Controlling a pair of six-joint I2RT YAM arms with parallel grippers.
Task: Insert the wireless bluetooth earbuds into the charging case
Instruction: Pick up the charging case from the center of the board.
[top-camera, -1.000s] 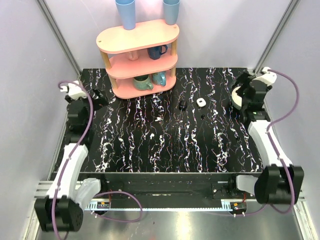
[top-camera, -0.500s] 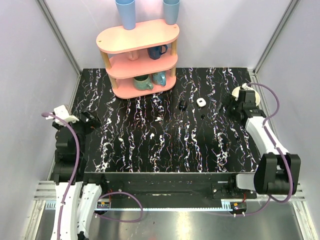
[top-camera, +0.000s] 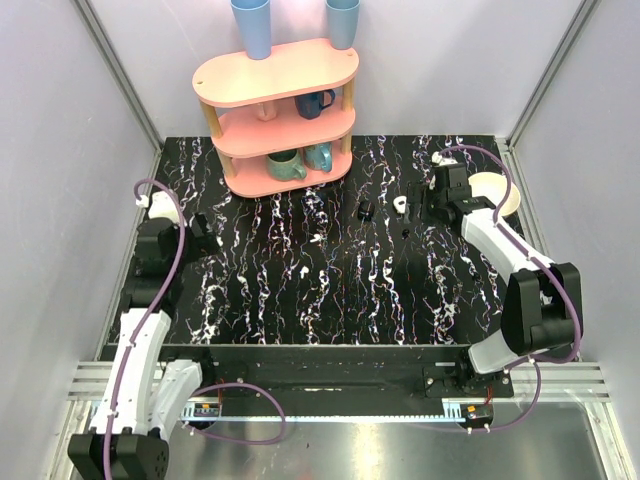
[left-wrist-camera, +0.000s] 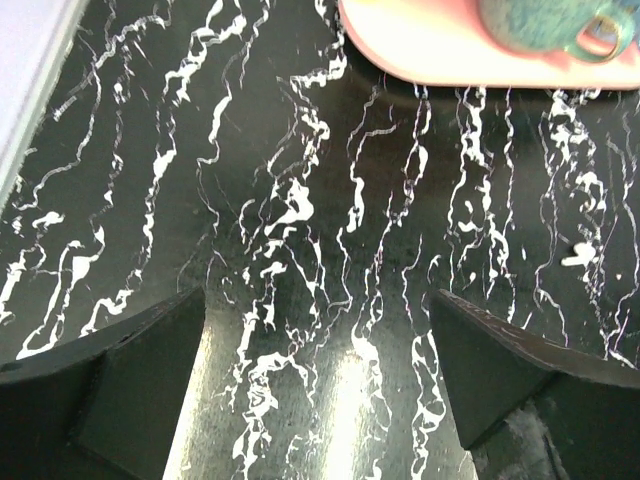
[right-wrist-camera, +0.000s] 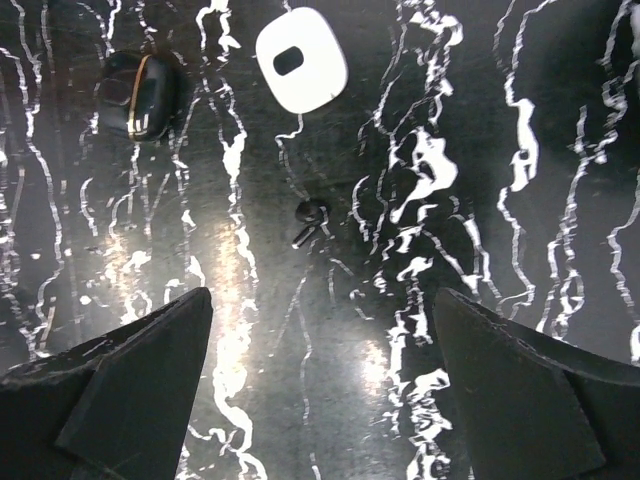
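Observation:
Two tiny bright white earbuds (top-camera: 318, 240) (top-camera: 301, 268) lie mid-table, apart from both grippers. One may show at the right of the left wrist view (left-wrist-camera: 580, 255). A small black case with an orange seam (top-camera: 366, 209) (right-wrist-camera: 140, 95) lies near a white rounded piece with a dark oval (top-camera: 400, 204) (right-wrist-camera: 300, 60). A tiny black earbud-shaped piece (top-camera: 405, 231) (right-wrist-camera: 310, 220) lies just ahead of my right gripper (top-camera: 427, 207) (right-wrist-camera: 322, 300), which is open and empty. My left gripper (top-camera: 205, 235) (left-wrist-camera: 318, 300) is open and empty over bare table at the left.
A pink three-tier shelf (top-camera: 280, 75) with mugs stands at the back left of centre; its lowest tier (left-wrist-camera: 450, 60) and a green mug (left-wrist-camera: 545, 25) show in the left wrist view. A cream round dish (top-camera: 495, 190) sits by the right edge.
My right arm has swung left from the table's right edge to the black case and white piece, uncovering the cream dish. My left arm drew back, then came forward again.

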